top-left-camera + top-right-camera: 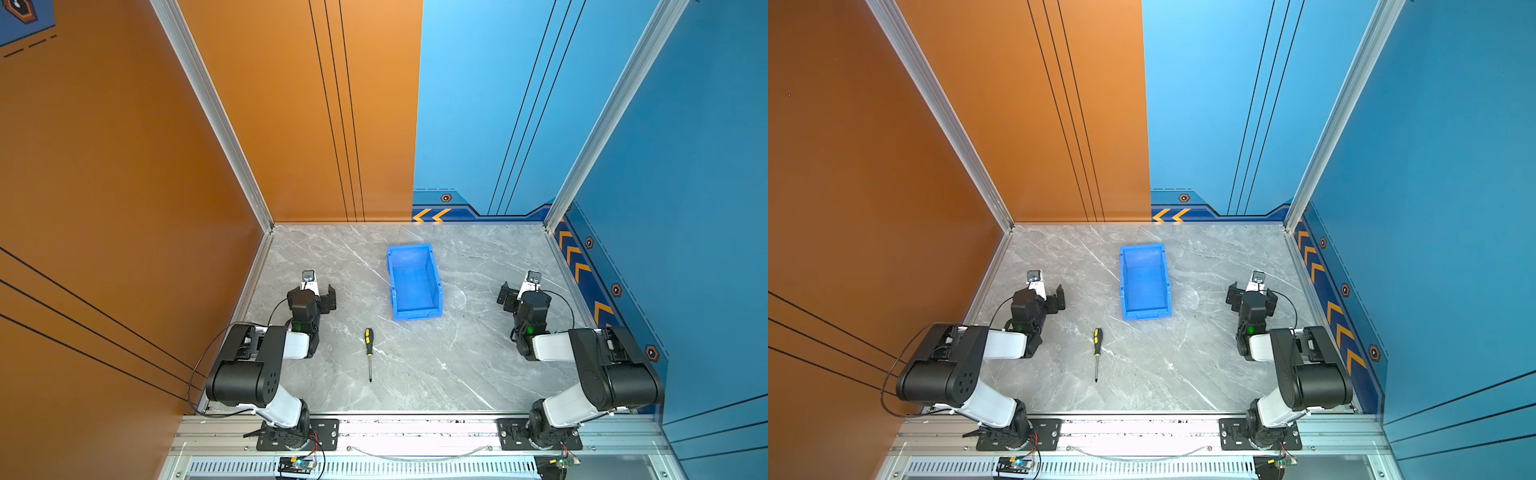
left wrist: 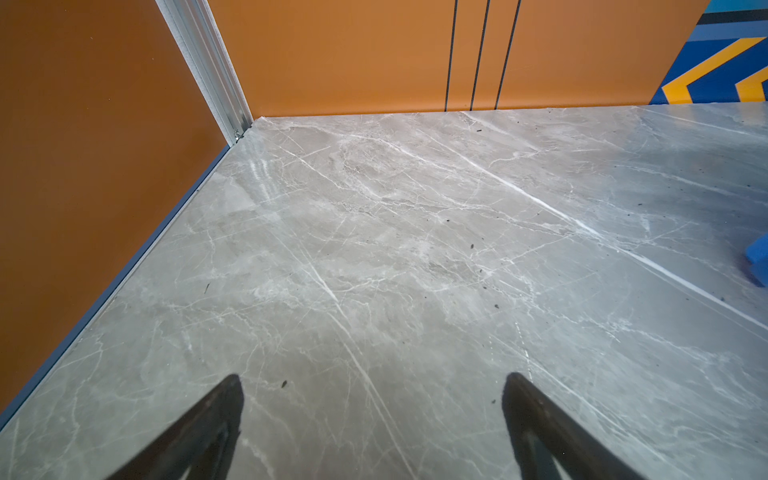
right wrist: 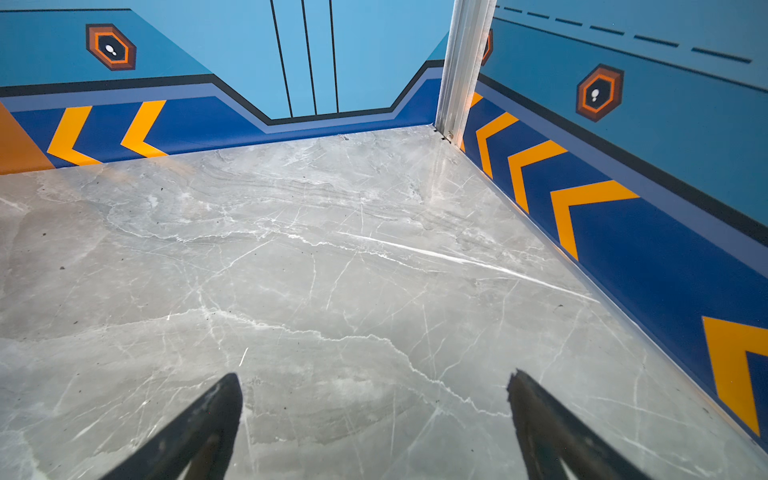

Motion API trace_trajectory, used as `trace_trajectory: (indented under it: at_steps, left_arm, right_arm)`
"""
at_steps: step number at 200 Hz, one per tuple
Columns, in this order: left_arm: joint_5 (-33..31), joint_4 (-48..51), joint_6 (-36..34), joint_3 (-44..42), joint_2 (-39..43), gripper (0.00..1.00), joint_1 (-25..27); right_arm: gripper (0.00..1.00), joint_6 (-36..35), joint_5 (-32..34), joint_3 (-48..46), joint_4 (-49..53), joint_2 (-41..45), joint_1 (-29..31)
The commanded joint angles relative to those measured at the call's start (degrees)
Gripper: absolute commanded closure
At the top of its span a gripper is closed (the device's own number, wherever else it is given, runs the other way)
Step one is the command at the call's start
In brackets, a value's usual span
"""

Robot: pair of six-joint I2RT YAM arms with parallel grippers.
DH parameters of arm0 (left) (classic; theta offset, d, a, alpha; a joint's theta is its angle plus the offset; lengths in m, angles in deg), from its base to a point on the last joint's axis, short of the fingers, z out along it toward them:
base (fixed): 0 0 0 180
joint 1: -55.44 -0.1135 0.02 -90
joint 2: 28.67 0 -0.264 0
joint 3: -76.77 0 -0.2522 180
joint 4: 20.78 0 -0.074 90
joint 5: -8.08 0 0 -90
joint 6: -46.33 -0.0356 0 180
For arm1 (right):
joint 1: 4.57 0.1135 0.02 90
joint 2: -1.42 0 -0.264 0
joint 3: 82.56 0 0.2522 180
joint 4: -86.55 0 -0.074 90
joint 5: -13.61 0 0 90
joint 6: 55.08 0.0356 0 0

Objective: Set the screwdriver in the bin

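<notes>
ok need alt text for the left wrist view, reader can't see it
The left end effector hangs open over a stretch of grey marble table, its two black fingers spread wide with nothing between them. Orange walls meet at a corner behind, and a sliver of the blue bin pokes in at the frame's edge.

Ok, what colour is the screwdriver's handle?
The screwdriver handle is black with yellow patches; clearest in a top view.
</notes>
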Motion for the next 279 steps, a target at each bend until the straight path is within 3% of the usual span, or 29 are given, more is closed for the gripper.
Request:
trace_trajectory:
  at_steps: [1,203,279]
  left_arm:
    - [1.14,-0.06,-0.60,0.07,-0.03,0.02,-0.07]
    - [-0.57,-0.02,-0.14,-0.39,1.25,0.02,0.02]
    - [-0.43,6.08,0.05,-0.84,8.75,0.02,0.02]
  right_arm:
    - [0.00,-0.73,-0.82,0.12,0.05,-0.31,0.36]
    - [0.00,-0.64,0.83,0.44,1.34,0.70,0.71]
    - [0.00,-1.32,2.06,2.37,9.87,6.81,1.56]
